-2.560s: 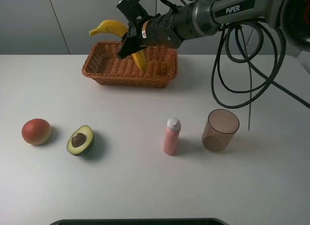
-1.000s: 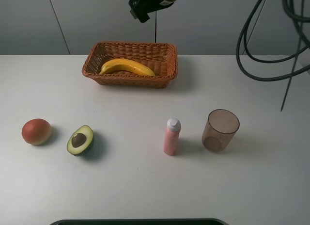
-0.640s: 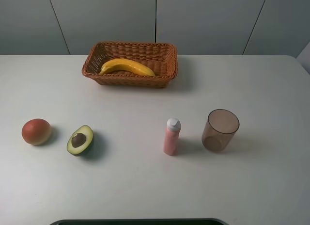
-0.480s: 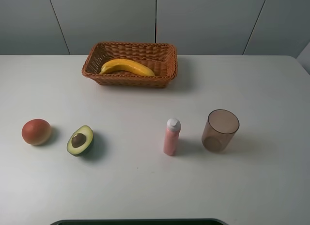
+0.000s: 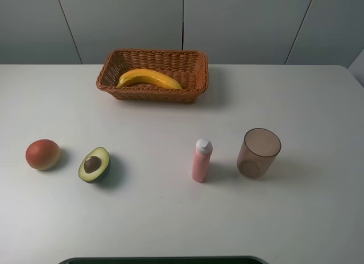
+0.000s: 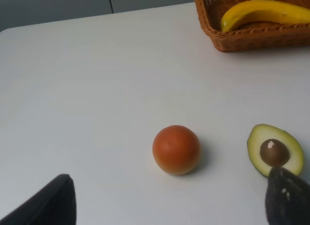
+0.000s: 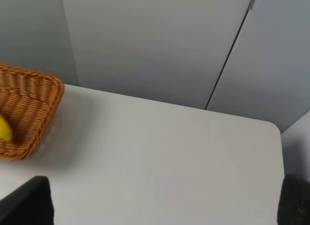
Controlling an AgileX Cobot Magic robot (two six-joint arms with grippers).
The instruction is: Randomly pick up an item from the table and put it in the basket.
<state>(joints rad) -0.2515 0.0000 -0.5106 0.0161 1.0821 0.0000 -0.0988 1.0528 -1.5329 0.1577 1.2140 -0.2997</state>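
Exterior high view, near to far: a halved green avocado (image 5: 94,164), a pink bottle (image 5: 201,160) and a translucent brown cup (image 5: 259,152) stand on the matte white table (image 5: 170,218); beyond them the long yellow banana (image 5: 149,78) lies inside the orange-brown wicker basket (image 5: 196,76). Neither arm shows here, while both wrist views show the left gripper (image 6: 169,198) and right gripper (image 7: 160,200) with fingertips spread wide, holding nothing. Judging by this, the task looks complete.

One banana (image 5: 149,78), one basket (image 5: 194,85), one avocado half (image 5: 94,164), one reddish round fruit (image 5: 42,154), one pink bottle (image 5: 201,160), one brown cup (image 5: 259,153).
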